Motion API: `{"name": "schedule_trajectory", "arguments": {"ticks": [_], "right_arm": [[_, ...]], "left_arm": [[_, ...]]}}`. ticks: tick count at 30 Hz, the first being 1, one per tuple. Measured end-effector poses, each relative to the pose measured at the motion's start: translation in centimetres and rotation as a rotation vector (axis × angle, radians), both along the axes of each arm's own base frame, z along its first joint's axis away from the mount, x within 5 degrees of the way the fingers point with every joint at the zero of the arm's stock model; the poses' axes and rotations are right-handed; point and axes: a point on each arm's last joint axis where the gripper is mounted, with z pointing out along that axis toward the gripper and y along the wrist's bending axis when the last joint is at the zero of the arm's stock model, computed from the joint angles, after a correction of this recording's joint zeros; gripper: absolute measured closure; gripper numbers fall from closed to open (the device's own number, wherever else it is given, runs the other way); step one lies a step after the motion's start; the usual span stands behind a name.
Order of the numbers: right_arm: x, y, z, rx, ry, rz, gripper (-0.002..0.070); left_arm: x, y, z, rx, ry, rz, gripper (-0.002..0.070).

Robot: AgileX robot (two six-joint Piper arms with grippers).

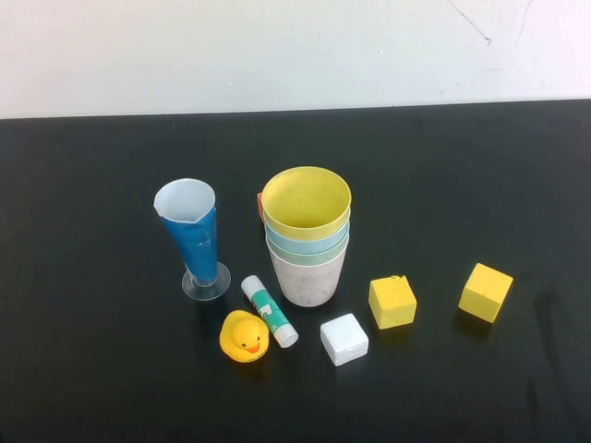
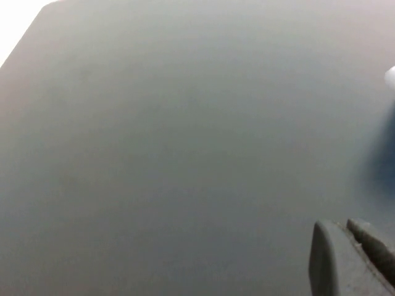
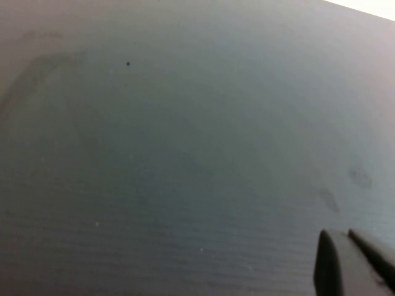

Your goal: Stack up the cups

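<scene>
Yellow cup (image 1: 306, 197) sits topmost in the nested cups (image 1: 307, 242) near table (image 1: 102, 369) centre, light blue and green rims below it, pale outer cup (image 1: 308, 277) at the bottom; yellow cup's inside looks empty. Blue glass (image 1: 194, 235) stands just left, also empty. Glue stick (image 1: 269, 311), duck (image 1: 245, 336), white cube (image 1: 343, 339) and two yellow blocks (image 1: 392, 302) lie in front and right. Broad bare table at both sides. Left gripper (image 2: 345, 256) and right gripper (image 3: 347, 259) have fingers clenched, over bare table, no cups near them.

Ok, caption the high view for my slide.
Four nested cups, yellow on top, stand stacked among clutter; both grippers out of view.
</scene>
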Motion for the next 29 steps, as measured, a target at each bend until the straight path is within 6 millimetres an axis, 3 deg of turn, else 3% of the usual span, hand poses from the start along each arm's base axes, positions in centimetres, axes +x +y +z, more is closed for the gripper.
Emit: {"name": "schedule_trajectory", "arguments": {"ticks": [14,29], "right_arm": [[-0.01,-0.01,-0.02,-0.001,0.002,-0.001,0.0678],[-0.01,-0.01,0.02,-0.001,0.001,-0.001,0.0678]], "left_arm": [[-0.81,0.69,-0.55,-0.026,-0.002,0.127,0.0676],[-0.83,0.48,-0.59,-0.096,0.002,0.124,0.0677]]}}
